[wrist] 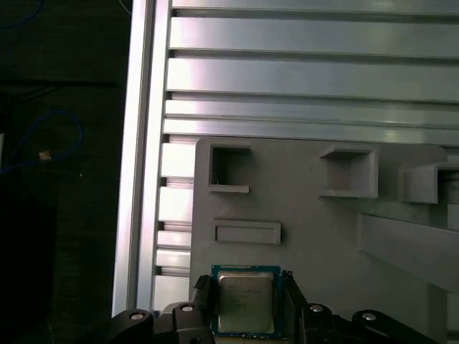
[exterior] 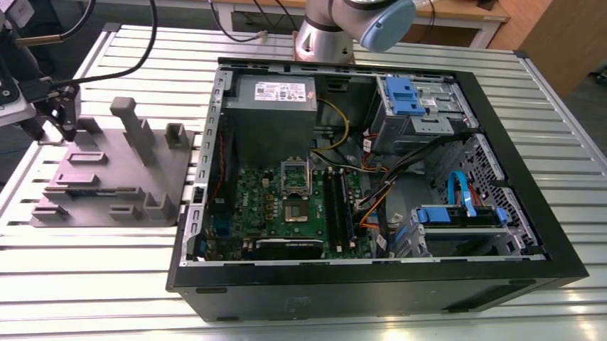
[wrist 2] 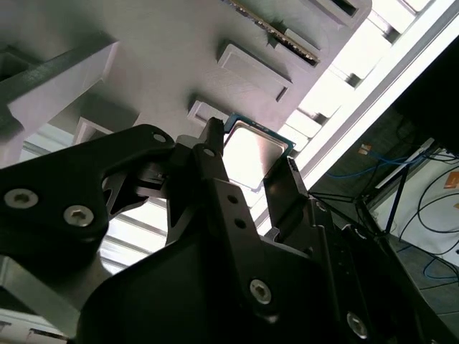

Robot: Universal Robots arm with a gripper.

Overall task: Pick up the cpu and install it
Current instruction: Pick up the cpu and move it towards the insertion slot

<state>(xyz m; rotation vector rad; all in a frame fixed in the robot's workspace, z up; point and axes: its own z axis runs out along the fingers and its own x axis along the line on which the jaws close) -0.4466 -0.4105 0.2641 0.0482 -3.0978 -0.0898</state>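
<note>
The black gripper (wrist 2: 251, 153) body lies nearest the lens in both wrist views, and its two fingers (wrist 2: 215, 168) reach forward from it. The cpu (wrist 2: 255, 149) sits right between those fingertips. One finger is pressed to each of two opposite edges, so the gripper (wrist: 245, 292) is pinching the cpu (wrist: 244, 302). The chip's shiny silver top faces away from the grey fixture (wrist: 323, 236). Its thin bluish rim shows just past the fingers (wrist: 203, 295). Whether the chip still rests on the fixture (wrist 2: 165, 57) or hangs a little above it, I cannot tell. Shallow raised frames and square pockets of the fixture lie just beyond the fingertips. The slatted aluminium table (wrist: 287, 72) lies further out.

In the exterior view the gripper (exterior: 55, 131) hangs over a corner of the fixture (exterior: 104, 177). The open computer case (exterior: 379, 284) and its metal-framed socket (exterior: 296, 193) stand well apart from it, on the far side of the fixture.
</note>
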